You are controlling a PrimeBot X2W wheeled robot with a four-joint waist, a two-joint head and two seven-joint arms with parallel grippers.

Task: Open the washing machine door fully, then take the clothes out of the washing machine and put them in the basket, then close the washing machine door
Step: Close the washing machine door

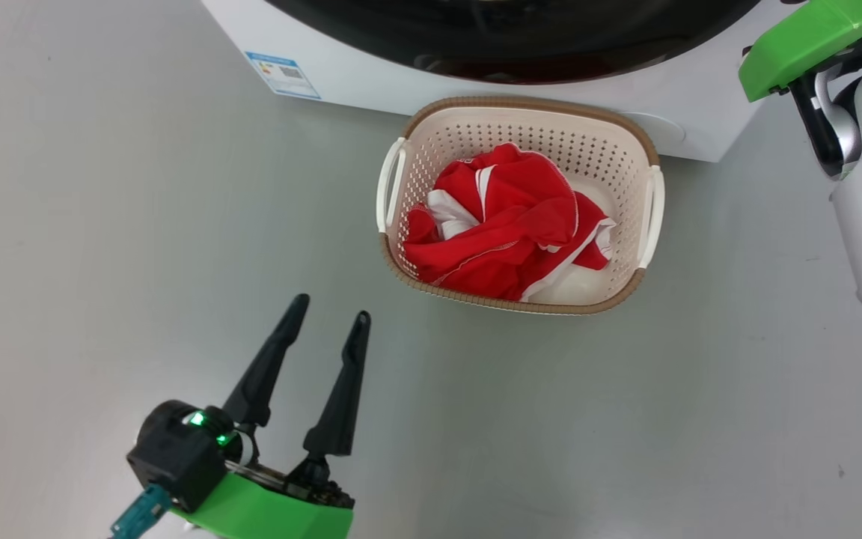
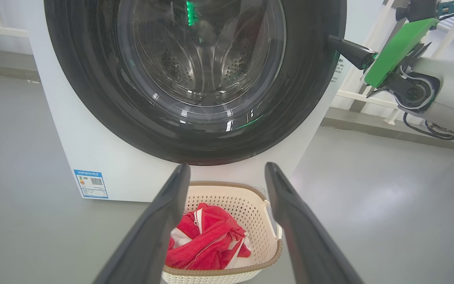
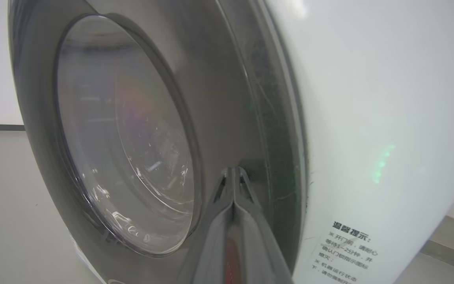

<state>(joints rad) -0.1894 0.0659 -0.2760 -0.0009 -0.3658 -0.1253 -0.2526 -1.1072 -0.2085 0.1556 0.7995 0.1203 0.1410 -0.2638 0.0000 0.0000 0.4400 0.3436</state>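
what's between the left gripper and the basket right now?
Nothing but bare grey floor, as the head view shows. The left gripper hangs open, short of the basket, which holds the red clothes.

The clothes [image 1: 506,224] at the centre of the head frame are bright red with white stripe trim. The basket [image 1: 610,142] is cream-white, dotted all over with small round holes, and has a brown woven-look rim and white side handles. Along the top edge, the washing machine [image 1: 371,82] is plain white, with a small blue-bordered label [image 1: 283,74] at upper left. In my left wrist view, the washing machine door [image 2: 93,90] has a glossy black rim around clear glass, and I can see the silvery perforated drum [image 2: 179,71] behind it. At lower left, my left pincer [image 1: 331,308] has matte black fingers, a bright green shell and a green light. The floor [image 1: 102,224] is flat pale grey.
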